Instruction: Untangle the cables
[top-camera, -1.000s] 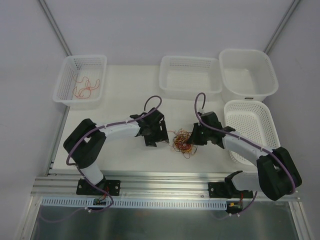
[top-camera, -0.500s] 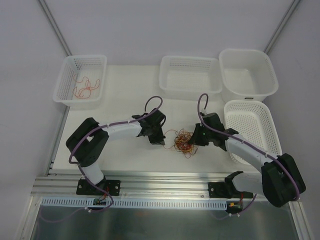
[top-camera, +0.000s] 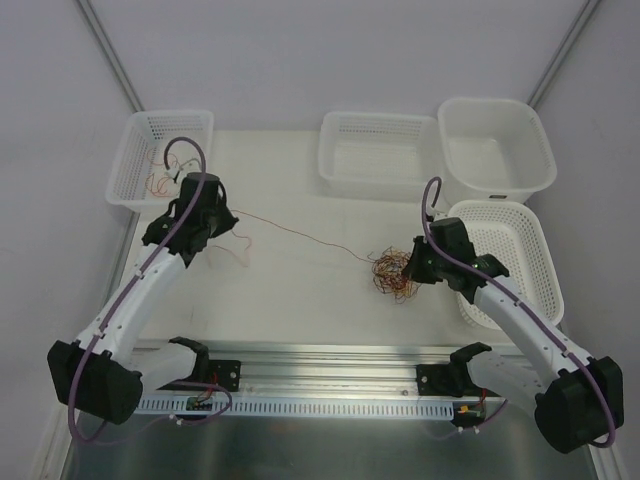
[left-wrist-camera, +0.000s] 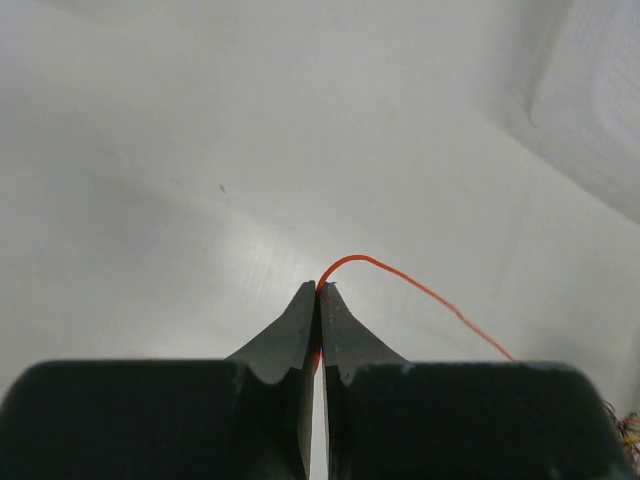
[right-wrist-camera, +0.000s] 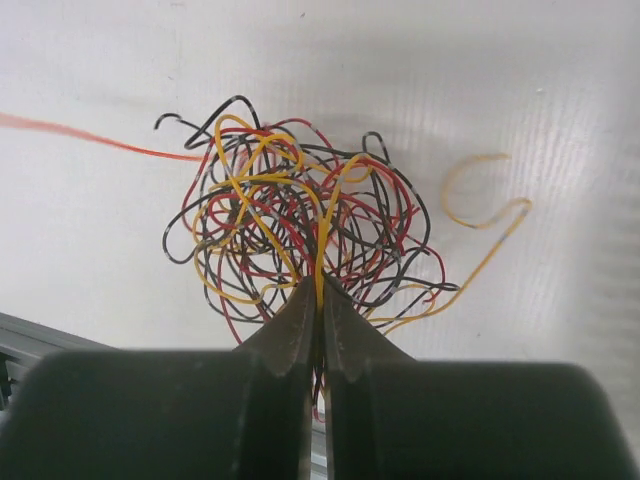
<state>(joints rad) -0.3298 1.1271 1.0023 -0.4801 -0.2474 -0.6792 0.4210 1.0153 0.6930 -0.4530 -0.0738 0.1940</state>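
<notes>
The cables form a tangle (top-camera: 391, 275) of red, black, yellow and orange strands right of the table's middle. In the right wrist view, my right gripper (right-wrist-camera: 320, 287) is shut on strands at the near side of the tangle (right-wrist-camera: 300, 215); from above, this gripper (top-camera: 410, 268) sits at its right edge. One orange cable (top-camera: 300, 236) runs taut from the tangle up-left to my left gripper (top-camera: 226, 216). The left wrist view shows that gripper (left-wrist-camera: 320, 288) shut on the orange cable (left-wrist-camera: 420, 288). A loose end curls (top-camera: 236, 246) below it.
A white basket (top-camera: 170, 116) at the back left holds a few red cables (top-camera: 168, 176). Another basket (top-camera: 380, 118) and a white tub (top-camera: 497, 103) stand at the back. A fourth basket (top-camera: 520, 215) is beside my right arm. A yellow strand (right-wrist-camera: 480, 215) loops right of the tangle.
My left gripper shut on an orange cable and swung far left toward the back-left basket, drawing the strand out taut. The right gripper shifted slightly right with the tangle.
</notes>
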